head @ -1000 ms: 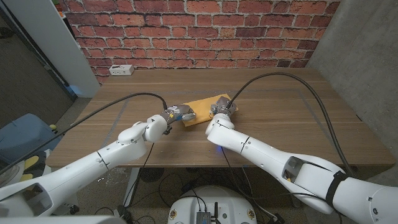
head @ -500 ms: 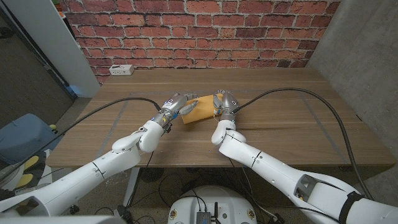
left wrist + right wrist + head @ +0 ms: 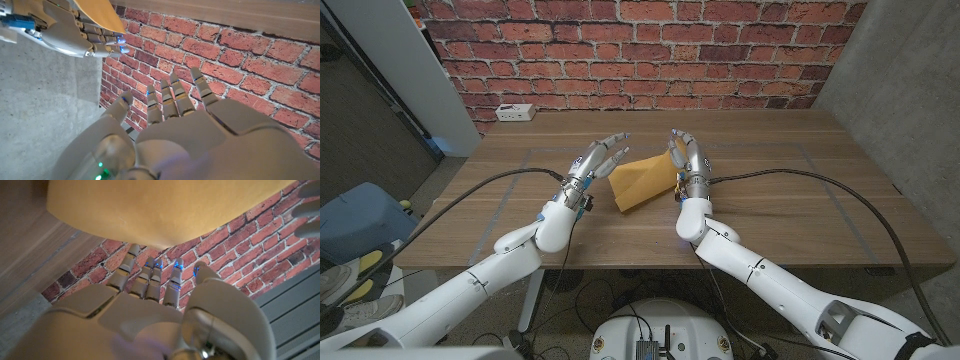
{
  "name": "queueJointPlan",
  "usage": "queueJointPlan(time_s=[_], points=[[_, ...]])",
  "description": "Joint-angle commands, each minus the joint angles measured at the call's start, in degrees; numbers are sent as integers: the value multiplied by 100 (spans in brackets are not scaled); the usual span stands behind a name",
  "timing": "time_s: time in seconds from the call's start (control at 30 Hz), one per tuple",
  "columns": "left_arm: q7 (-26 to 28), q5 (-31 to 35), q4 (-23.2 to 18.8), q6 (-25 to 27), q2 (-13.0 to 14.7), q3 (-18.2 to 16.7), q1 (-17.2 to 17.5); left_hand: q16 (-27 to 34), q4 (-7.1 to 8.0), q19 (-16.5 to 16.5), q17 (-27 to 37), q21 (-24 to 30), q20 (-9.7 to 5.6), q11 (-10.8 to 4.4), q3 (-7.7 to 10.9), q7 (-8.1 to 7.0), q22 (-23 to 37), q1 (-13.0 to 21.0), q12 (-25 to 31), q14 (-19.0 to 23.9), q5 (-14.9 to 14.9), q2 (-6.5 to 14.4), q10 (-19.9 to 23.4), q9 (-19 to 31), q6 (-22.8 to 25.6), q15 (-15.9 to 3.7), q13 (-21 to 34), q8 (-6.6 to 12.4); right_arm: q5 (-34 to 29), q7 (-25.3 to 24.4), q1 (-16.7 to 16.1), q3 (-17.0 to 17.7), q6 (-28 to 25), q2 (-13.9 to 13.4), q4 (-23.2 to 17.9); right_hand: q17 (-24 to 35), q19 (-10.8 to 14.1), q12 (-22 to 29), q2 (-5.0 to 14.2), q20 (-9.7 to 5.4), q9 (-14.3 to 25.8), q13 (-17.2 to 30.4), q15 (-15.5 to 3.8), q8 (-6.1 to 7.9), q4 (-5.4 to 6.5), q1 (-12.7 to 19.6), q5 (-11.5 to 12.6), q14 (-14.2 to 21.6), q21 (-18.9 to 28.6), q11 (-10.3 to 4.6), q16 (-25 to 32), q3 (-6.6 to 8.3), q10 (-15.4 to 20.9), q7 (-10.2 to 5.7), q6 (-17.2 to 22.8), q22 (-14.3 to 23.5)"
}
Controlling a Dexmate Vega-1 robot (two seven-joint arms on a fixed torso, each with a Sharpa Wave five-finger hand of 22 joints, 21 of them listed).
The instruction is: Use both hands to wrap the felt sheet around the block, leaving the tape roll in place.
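From my station: wooden table (image 3: 770, 215), brown planks, faint pale tape lines marking a rectangle on its top. White box lies at the far left corner of the table, just in front of the red brick wall (image 3: 650, 45) that runs behind it. Grey concrete wall (image 3: 910, 110) on the right side. On the left, a pale door panel (image 3: 405, 70) leaning beside a dark opening. Blue bin (image 3: 360, 220) on the floor, left of the table. Loose black cables (image 3: 610, 290) on the floor under the near edge.
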Motion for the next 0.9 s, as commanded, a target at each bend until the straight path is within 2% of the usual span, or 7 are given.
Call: queueJointPlan(time_s=[0.03,0.27,0.43,0.53,0.7,0.8,0.9], points=[[-234,-1084,548,-1296,-276,-435,213,-6,-43,36,10,-18,1,23,8,-21,11,-14,-17,-48,-2,-83,-95,-7,-83,-12,15,3,138,494,-266,420,2064,-163,215,-3,-24,18,-85,-10,17,1,-30,25,38,-96,6,-33,-32,9,-33,-11,-7,54,-9,2],[-680,-1665,827,-1816,-348,-686,315,-20,-70,28,1,-33,-15,59,-4,18,11,-29,-4,-116,-3,-108,-136,-13,-129,18,10,22,13,388,-466,663,2523,-27,204,-39,-70,28,-211,58,11,-3,-82,44,40,-206,20,-18,-83,-28,-50,-69,15,46,20,0],[-1256,-2457,1184,-2301,-416,-816,342,-20,-73,22,2,-43,-11,86,-15,29,11,-50,2,-145,-6,-118,-162,-16,-143,30,7,35,-176,219,-692,830,2625,15,13,-56,-84,35,-259,79,9,-4,-82,52,32,-239,28,-3,-101,-28,-54,-88,34,49,40,0],[-1635,-2941,1431,-2566,-460,-886,354,-18,-74,17,2,-50,-14,111,-18,49,11,-59,7,-155,-7,-119,-167,-18,-143,45,6,43,-488,36,-868,931,2334,-9,-274,-94,-82,56,-334,136,5,-8,-90,91,24,-318,54,113,-132,-13,-31,-119,94,61,156,-1],[-1927,-3363,1643,-2623,-549,-1050,434,-6,-63,10,7,-59,-16,128,-32,73,11,-87,20,-157,-11,-119,-167,-20,-145,49,3,53,-984,-258,-1043,943,1613,95,-666,-159,-337,70,-410,397,1,-16,-88,93,18,-457,102,271,-297,-113,-9,-145,169,22,215,-1],[-1999,-3553,1721,-2542,-642,-1135,450,1,-55,-6,9,-71,-9,128,-35,93,12,-105,15,-162,-12,-110,-206,-23,-168,74,1,54,-1140,-454,-997,825,1707,230,-548,-194,-264,71,-379,482,0,-19,-106,100,-18,-442,124,381,-297,-130,13,-97,192,21,253,0],[-2030,-3763,1750,-2534,-764,-1232,487,8,-42,-21,12,-86,20,172,-36,165,12,-131,11,-177,-14,-89,-260,-25,-234,101,-2,44,-1244,-626,-936,721,1888,356,-417,-249,-21,89,-342,502,-2,-23,-148,94,-111,-393,143,581,-252,-135,56,2,286,32,270,7]])
